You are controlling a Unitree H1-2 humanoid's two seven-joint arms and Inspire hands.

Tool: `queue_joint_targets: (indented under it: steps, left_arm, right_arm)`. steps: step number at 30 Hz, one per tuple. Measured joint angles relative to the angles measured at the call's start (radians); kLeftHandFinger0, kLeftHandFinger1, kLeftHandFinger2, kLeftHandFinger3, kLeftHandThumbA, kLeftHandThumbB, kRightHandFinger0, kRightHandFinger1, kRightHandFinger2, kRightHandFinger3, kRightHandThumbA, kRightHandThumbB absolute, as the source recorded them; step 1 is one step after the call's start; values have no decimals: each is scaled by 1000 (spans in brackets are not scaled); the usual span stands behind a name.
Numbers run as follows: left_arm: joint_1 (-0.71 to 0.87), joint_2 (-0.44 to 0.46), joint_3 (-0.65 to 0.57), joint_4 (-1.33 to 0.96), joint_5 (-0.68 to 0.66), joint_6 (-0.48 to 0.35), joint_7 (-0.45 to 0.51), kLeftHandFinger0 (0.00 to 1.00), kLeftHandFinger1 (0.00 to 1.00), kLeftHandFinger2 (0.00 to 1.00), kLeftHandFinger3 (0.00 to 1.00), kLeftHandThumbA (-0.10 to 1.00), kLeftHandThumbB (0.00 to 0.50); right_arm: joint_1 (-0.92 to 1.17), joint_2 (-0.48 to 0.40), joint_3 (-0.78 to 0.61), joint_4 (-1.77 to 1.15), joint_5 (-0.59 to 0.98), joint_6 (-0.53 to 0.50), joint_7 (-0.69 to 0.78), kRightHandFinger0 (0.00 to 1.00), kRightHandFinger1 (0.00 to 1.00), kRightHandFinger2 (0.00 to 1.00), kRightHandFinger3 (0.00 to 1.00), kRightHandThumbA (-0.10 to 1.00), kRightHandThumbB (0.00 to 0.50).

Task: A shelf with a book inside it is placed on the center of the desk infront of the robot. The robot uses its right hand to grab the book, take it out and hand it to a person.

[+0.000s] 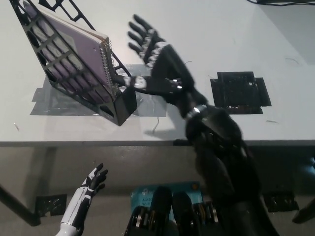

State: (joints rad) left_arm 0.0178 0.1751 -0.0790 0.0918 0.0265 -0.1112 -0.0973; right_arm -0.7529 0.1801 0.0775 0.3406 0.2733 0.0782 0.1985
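Note:
A black lattice shelf (74, 86) leans on the white desk at upper left, taped down with grey tape. Inside it stands a purple spiral-bound book (78, 54), its wire spine facing right. My black right hand (152, 56) hovers open just right of the book's spine, fingers spread upward, thumb reaching toward the shelf's front edge. Nothing is in its grasp. My white left hand (91, 184) rests open below the desk edge at lower left.
A black square patch (239, 92) lies on the desk to the right. Grey tape (147, 101) covers the desk beneath the shelf. The desk's front edge (98, 143) crosses the picture; a dark cable (275, 2) lies at top right.

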Motion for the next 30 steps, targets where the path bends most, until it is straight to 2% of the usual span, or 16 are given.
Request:
queue_joint_targets:
  steps: [2, 5, 6, 10, 12, 19, 22, 23, 24, 28, 30]
  left_arm:
    - [0, 0, 0, 0, 0, 1, 0, 1000, 1000, 1000, 1000, 1000, 377]
    - [0, 0, -2, 0, -1, 4, 0, 1000, 1000, 1000, 1000, 1000, 382]
    - [0, 0, -2, -3, -5, 11, -2, 1000, 1000, 1000, 1000, 1000, 372]
    - [-1, 0, -1, -15, -8, 20, -6, 1000, 1000, 1000, 1000, 1000, 367]
    - [-3, 0, -1, -16, -9, 22, -8, 1000, 1000, 1000, 1000, 1000, 371]
    - [-6, 0, -1, -16, -9, 27, -17, 1000, 1000, 1000, 1000, 1000, 344]
    - [-8, 0, -1, -16, -9, 27, -21, 1000, 1000, 1000, 1000, 1000, 352]
    - [-9, 0, -1, -16, -9, 27, -21, 1000, 1000, 1000, 1000, 1000, 344]
    - [-11, 0, -1, -16, -8, 27, -22, 1000, 1000, 1000, 1000, 1000, 342]
    - [-15, 0, -2, -16, -6, 27, -23, 1000, 1000, 1000, 1000, 1000, 344]
    - [-17, 0, -2, -17, -4, 27, -23, 1000, 1000, 1000, 1000, 1000, 336]
  right_arm:
    - [-18, 7, -4, 37, 0, -4, 0, 1000, 1000, 1000, 1000, 1000, 336]
    - [-53, 18, -14, 111, 0, -19, -1, 1000, 1000, 1000, 1000, 1000, 358]
    - [-78, 25, -29, 164, 1, -26, -2, 1000, 1000, 1000, 1000, 1000, 372]
    - [-112, 35, -49, 245, 0, -50, -3, 1000, 1000, 1000, 1000, 1000, 377]
    - [-121, 40, -52, 267, 0, -63, -4, 1000, 1000, 1000, 1000, 1000, 372]
    - [-146, 55, -55, 296, -7, -89, -15, 1000, 1000, 1000, 1000, 1000, 408]
    - [-150, 60, -54, 302, -13, -98, -23, 1000, 1000, 1000, 1000, 1000, 395]
    - [-150, 61, -54, 303, -15, -99, -23, 1000, 1000, 1000, 1000, 1000, 364]
    - [-152, 62, -54, 310, -20, -105, -26, 1000, 1000, 1000, 1000, 1000, 360]
    - [-151, 65, -50, 305, -27, -107, -28, 1000, 1000, 1000, 1000, 1000, 406]
    - [-146, 66, -42, 285, -36, -107, -29, 1000, 1000, 1000, 1000, 1000, 407]
